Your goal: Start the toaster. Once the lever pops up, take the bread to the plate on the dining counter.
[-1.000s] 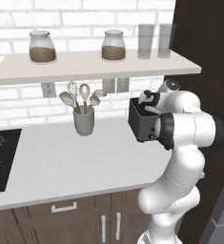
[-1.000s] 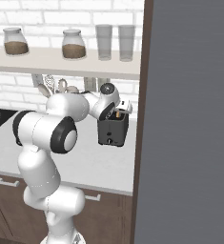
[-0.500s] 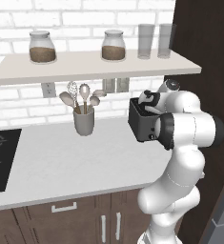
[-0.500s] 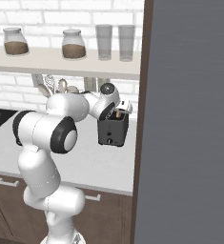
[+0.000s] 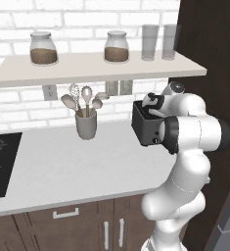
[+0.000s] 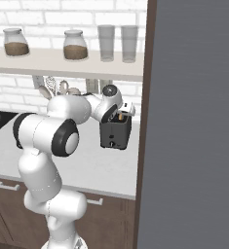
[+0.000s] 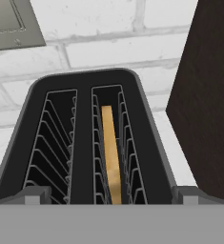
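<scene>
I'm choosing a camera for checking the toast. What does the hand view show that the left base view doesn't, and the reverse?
Hand view: two wire-lined slots in the boxy black toaster, seen from above, with the pale tan bread slice standing on edge in the right slot and the left slot empty.

Left base view: the grey utensil cup, two brown-filled glass jars on the shelf, and the white arm.

Both: the toaster, white brick wall and dark cabinet panel.

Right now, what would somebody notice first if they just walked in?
Probably the big white robot arm bent over the black toaster on the counter, beside the dark wall panel. A slice of bread stands in the toaster's right slot. Two jars and two glasses line the shelf above.
</scene>
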